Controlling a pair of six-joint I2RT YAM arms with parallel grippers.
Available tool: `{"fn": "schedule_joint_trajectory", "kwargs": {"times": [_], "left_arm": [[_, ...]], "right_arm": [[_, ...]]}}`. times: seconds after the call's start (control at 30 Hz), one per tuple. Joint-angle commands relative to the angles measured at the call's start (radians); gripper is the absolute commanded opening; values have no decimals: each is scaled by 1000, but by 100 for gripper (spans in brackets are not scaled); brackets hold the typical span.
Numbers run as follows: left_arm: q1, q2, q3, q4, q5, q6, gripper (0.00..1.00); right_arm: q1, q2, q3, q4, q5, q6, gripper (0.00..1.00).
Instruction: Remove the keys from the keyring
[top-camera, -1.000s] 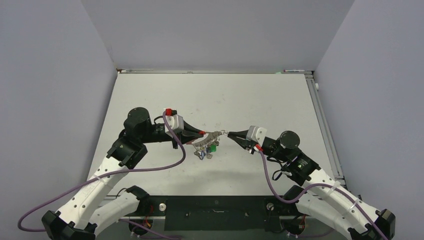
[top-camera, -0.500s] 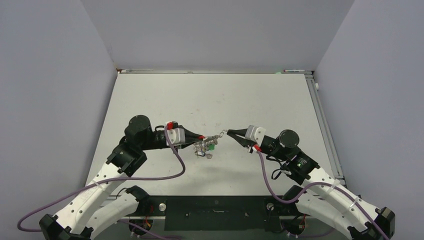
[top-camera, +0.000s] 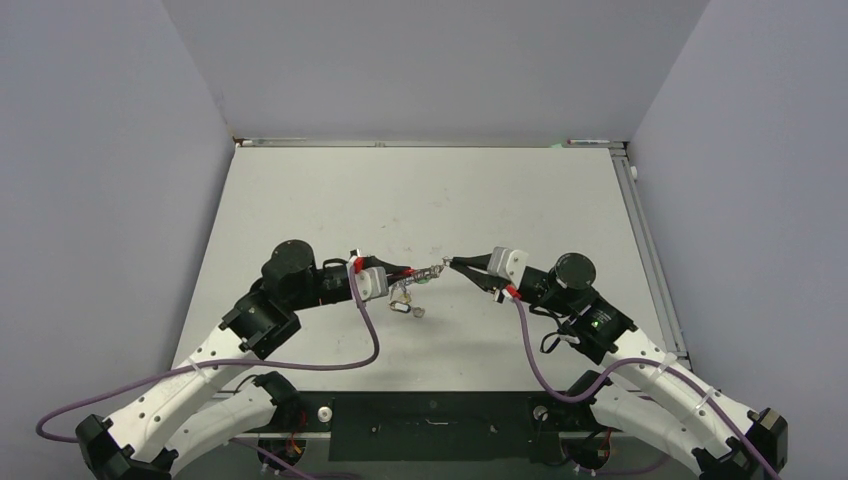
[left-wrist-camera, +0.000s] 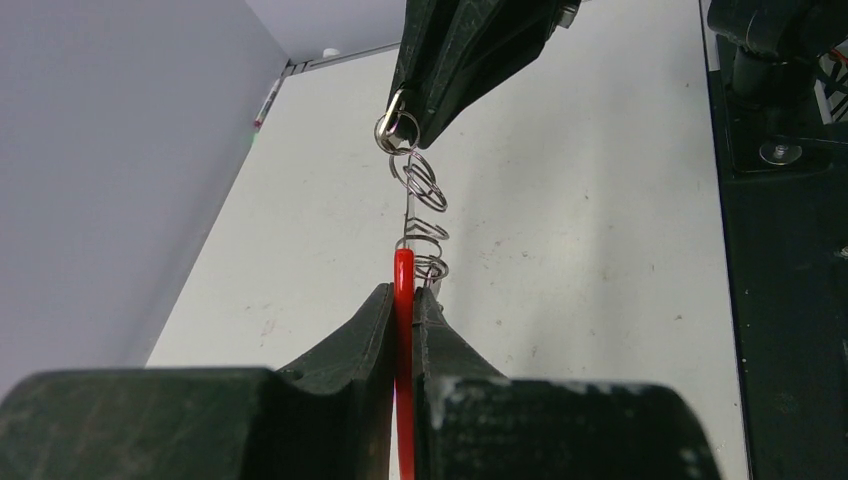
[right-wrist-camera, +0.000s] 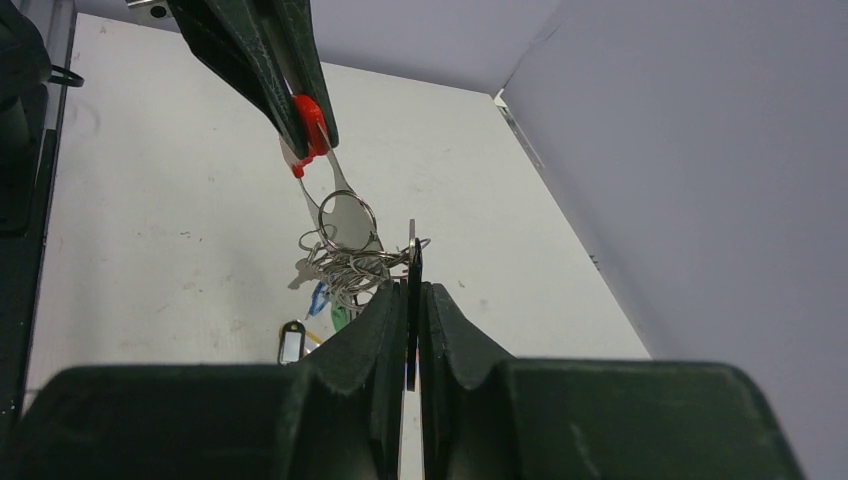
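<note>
The keyring hangs in the air between my two grippers. My left gripper (top-camera: 400, 270) is shut on its red plastic end (left-wrist-camera: 403, 275), which also shows in the right wrist view (right-wrist-camera: 310, 118). The grey strip (right-wrist-camera: 332, 195) runs from the red piece to a cluster of wire rings (left-wrist-camera: 425, 200). My right gripper (top-camera: 453, 264) is shut on a thin metal key head (right-wrist-camera: 413, 270) at the far end of the rings. The other keys (right-wrist-camera: 340, 272) dangle below, with blue (right-wrist-camera: 318, 298) and green (right-wrist-camera: 340, 318) tags. A black tag (right-wrist-camera: 291, 343) is lowest.
The white table (top-camera: 430, 190) is walled by grey panels at the back and sides. A metal rail (top-camera: 650, 250) runs along its right edge. The black base plate (top-camera: 430, 425) lies at the near edge between the arm bases.
My left wrist has rolled, so the keyring now lies straighter between the grippers. The hanging keys have hardly shifted. My right gripper moved slightly left.
</note>
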Motion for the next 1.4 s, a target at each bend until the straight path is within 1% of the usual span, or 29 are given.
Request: {"fn": "schedule_joint_trajectory", "kwargs": {"times": [0.0,0.2,0.3,0.37,0.47,0.57,0.67,0.73,0.83,0.97,1.07,1.17,1.27,1.3,1.33,1.37], "left_arm": [[-1,-1,-19,6,-55,-16,0],[-1,-6,-30,-6,-52,-6,0],[-1,24,-34,4,-70,-30,0],[-1,63,-31,41,-81,-55,0],[-1,141,-17,121,-77,-62,0],[-1,248,13,202,-89,-41,0],[2,372,77,260,-109,60,0],[10,473,147,281,-114,125,0],[36,652,314,275,-79,215,0],[40,839,493,264,-59,347,0],[16,950,588,199,-36,528,0],[-21,1032,678,119,-47,630,0],[-69,1071,750,-72,-79,752,0],[-83,1075,755,-123,-99,797,2],[-97,1075,750,-151,-114,820,8],[-105,1075,743,-186,-122,840,19]], "right_arm": [[3,-19,72,83,-27,-22,5],[1,-28,62,44,27,-14,5],[-7,-21,59,42,75,22,5],[-23,-6,58,34,119,48,5],[-92,13,39,45,146,119,5],[-211,40,13,46,133,206,5],[-342,73,-13,41,99,259,5],[-421,106,-20,44,77,281,5],[-545,198,-17,59,18,299,5],[-648,332,18,95,-28,330,5],[-698,389,28,75,-45,320,5],[-754,418,34,-3,-86,307,5],[-818,432,25,-81,-134,286,5],[-837,438,23,-111,-147,275,5],[-852,447,24,-142,-161,261,5],[-868,456,25,-169,-170,251,5]]}}
